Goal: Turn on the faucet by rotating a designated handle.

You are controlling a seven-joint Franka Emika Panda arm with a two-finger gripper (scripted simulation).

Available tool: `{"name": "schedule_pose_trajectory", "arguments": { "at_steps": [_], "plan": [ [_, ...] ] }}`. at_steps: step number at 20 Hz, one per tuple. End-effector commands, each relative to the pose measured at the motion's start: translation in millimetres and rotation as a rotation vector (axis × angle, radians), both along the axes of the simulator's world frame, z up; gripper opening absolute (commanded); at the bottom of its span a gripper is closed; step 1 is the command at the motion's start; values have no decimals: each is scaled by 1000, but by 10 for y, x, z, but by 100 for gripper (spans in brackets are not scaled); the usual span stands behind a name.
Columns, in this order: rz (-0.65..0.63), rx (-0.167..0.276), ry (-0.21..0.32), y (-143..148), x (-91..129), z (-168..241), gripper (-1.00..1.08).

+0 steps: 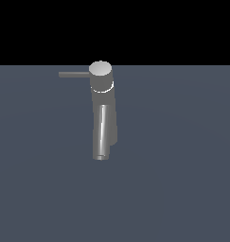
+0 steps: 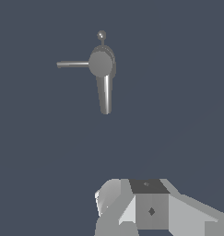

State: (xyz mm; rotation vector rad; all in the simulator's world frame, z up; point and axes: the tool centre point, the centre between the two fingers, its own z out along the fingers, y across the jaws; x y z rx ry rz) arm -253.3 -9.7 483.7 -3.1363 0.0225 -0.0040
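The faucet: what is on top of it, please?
The faucet carries only its own round flat cap; nothing rests there. The handle sticks out sideways just below it. The gripper is away.

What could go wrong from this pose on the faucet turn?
1. The handle is a thin rod, much slimmer than the faucet body, so a slightly misaligned approach could slip past it.
2. The thick spout juts from the same column at a different angle; the pincer could strike it instead.
3. The pincer sits well away from the faucet in the wrist view, with its fingertips cut off by the frame, so its opening can't be confirmed.
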Motion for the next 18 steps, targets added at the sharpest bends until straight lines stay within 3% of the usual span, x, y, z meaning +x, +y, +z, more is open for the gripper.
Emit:
{"name": "schedule_pose_trajectory", "arguments": {
  "at_steps": [1,10,18],
  "plan": [
    [0,0,0,0,0,0,-100],
    [-52,16,-15,66,11,-92,-100],
    [-188,58,-54,241,64,-325,-100]
  ]
}}
